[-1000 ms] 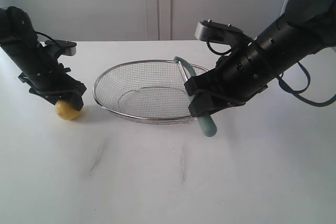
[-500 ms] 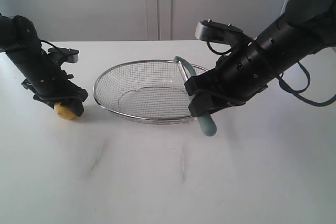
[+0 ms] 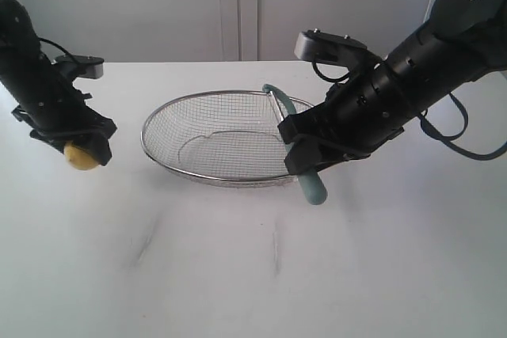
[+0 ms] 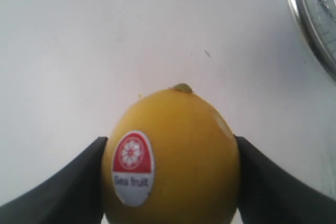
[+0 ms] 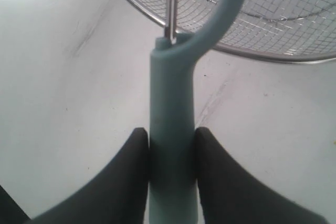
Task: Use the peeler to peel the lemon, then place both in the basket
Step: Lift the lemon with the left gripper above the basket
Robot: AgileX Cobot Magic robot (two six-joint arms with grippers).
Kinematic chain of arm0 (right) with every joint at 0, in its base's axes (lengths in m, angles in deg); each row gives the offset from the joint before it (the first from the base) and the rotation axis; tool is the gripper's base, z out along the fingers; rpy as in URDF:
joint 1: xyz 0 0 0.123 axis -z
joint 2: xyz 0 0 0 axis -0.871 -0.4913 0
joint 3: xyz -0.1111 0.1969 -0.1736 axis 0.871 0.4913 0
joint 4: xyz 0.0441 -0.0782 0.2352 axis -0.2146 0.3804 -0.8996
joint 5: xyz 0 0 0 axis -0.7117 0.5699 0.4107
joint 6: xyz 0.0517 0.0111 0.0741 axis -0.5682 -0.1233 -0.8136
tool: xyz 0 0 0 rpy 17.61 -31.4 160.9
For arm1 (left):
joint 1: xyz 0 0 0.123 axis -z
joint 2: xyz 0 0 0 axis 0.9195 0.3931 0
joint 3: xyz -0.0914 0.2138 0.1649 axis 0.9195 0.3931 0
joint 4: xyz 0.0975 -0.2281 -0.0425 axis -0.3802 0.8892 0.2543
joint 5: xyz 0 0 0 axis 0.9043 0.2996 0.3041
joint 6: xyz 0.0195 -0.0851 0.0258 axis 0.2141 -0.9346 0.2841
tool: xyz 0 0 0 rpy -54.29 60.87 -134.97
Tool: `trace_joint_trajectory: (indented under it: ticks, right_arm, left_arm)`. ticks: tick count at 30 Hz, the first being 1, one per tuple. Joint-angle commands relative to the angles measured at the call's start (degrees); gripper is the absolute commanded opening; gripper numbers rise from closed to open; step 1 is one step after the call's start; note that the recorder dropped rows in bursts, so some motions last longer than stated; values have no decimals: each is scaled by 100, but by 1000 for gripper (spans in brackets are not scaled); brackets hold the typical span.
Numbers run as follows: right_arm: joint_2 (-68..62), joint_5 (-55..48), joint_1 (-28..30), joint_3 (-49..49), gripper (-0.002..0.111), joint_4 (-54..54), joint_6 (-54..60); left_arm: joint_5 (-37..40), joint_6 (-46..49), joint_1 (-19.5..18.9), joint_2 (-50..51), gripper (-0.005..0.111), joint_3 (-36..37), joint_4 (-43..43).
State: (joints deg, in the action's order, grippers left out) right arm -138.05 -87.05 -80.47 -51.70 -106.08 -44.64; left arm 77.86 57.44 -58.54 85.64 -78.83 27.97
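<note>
Over on the left, the left gripper (image 3: 84, 150) has its black fingers (image 4: 63, 182) spread fairly wide around the lemon (image 3: 81, 156), one pressed against each side, so the fruit is clamped. It carries a red and white sticker (image 4: 133, 167) reading "Sea fruit", and its little green nub points away from the gripper. The lemon sits out to the left of the wire mesh basket (image 3: 230, 181), clearly apart from it, and looks to hang just off the white table (image 3: 238, 267). On the right, the right gripper (image 3: 305, 160) is closed narrowly on the pale teal handle of the peeler (image 3: 314, 188). The butt of the handle pokes out just beside the basket's near right rim, while the curved head reaches up over the mesh.
</note>
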Motion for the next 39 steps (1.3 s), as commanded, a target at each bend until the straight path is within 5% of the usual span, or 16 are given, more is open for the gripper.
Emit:
trace_joint_trajectory:
  ticks: [1,10,28,39]
  right_arm:
    - [50,33,49,-38,0,-22,8]
    - [50,-74,49,-38,0,-22,-5]
    - [50,-469,25,-38,0,-765,-247]
    - [50,-271,-477,31,0,-1373,-104]
  left_arm:
    - [577,86,-177,-374,0,-4,293]
    - [729,1273,-179,-1152,0,9,1620]
    - [1293,6392,-179,-2194,0,1899,6453]
    - [1526,7170,-179,-2184,0,2472,6997]
